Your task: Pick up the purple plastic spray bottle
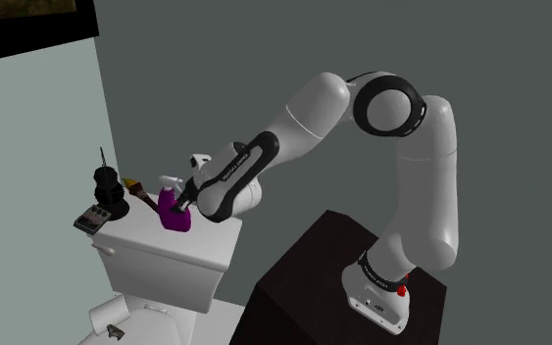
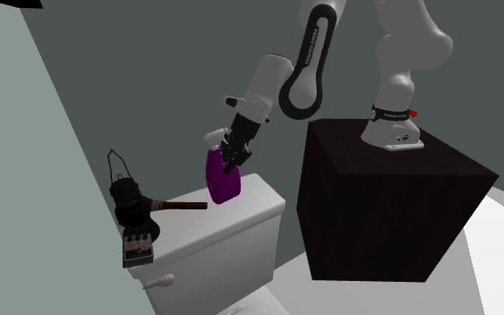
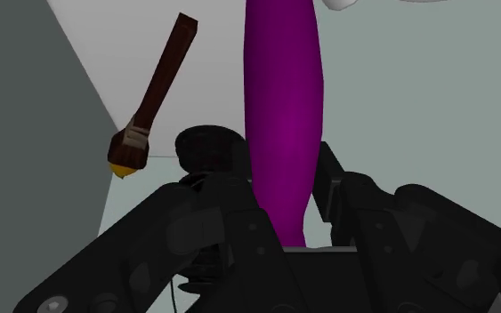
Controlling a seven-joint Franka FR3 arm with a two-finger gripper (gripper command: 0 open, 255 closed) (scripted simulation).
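Dark stand (image 1: 303,279) well behind the claw, with the white arm (image 1: 313,118) reaching from it down to a white toilet tank (image 1: 166,270). Open room on the stand's side of the claw; pale wall (image 1: 28,147) close beyond the tank.

Claw (image 1: 184,201) clamped on the purple spray bottle (image 1: 175,216), gripping the body below the white spray head (image 1: 169,180). Bottle at the tank lid, toward the lid's end nearer the stand. Cannot tell whether its base touches the lid.

Farther along the lid from the claw:
- Black lantern (image 1: 109,184).
- Brown-handled brush (image 1: 138,190), lying between lantern and bottle, apart from the bottle.
- Small boxy device (image 1: 91,220), at the lid's far edge.

Second exterior view: tank front with flush lever (image 2: 162,279) seen below the device (image 2: 136,249). Brush (image 2: 174,205) flat on the lid, handle end toward the bottle (image 2: 222,179).

Wrist view: bottle body (image 3: 281,107) pinched between both black fingers (image 3: 211,156). Brush (image 3: 155,93) off to one side, with pale ferrule and yellow tip visible.
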